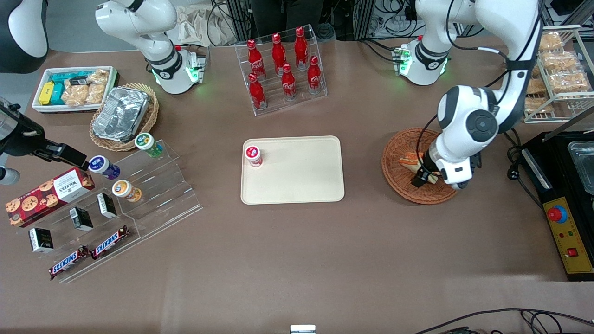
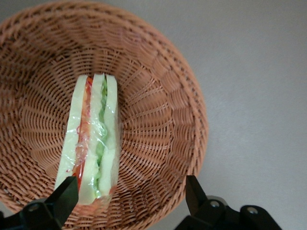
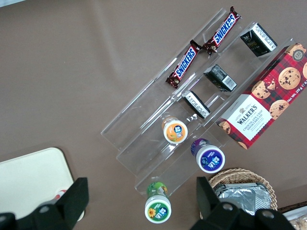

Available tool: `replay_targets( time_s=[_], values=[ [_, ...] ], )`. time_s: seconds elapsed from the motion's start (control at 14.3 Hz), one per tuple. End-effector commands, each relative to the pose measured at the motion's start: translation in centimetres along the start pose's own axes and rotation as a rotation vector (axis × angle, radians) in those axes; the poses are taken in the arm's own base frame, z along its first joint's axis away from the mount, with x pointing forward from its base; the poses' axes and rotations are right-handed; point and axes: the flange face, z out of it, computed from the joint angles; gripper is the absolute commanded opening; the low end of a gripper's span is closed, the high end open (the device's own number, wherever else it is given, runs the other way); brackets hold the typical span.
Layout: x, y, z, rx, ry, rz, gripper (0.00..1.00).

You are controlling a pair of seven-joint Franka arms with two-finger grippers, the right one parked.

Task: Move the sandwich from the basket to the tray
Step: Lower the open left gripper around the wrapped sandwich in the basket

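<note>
Wicker, reddish-brown: one round basket [image 1: 398, 172] on the tabletop [image 1: 287, 250], partly hidden by the working arm. One wrapped sandwich [image 2: 92, 139] lies inside, both its ends in sight. The pincer [image 2: 128, 200] hangs over it, spread wide. One beige tray [image 1: 301, 176] carries one small red-lidded cup [image 1: 253, 155].

Basket [image 2: 158, 120] rough woven wicker; sandwich [image 2: 91, 143] in glossy clear wrap.
</note>
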Motion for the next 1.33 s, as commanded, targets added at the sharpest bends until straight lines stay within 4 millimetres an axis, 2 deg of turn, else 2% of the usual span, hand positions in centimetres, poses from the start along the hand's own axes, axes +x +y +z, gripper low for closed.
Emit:
replay_targets(
  time_s=[0.0,0.21,0.42,0.63,0.98,1.12,1.26],
  values=[
    [-0.9,-0.6,0.8,0.008,0.029,0.009,0.99],
    [-0.7,-0.6,-0.3,-0.010,0.037,-0.008,0.99],
    [-0.8,-0.6,-3.4,-0.048,0.051,-0.014,0.99],
    [-1.1,-0.9,-6.7,-0.006,0.037,0.008,0.99],
    [-2.2,-2.9,-11.9,-0.012,0.041,0.087,1.00],
    [-2.6,-4.2,-12.8,-0.033,0.051,0.091,1.00],
    [-2.8,-4.7,-12.1,-0.013,0.070,0.124,1.00]
  ],
)
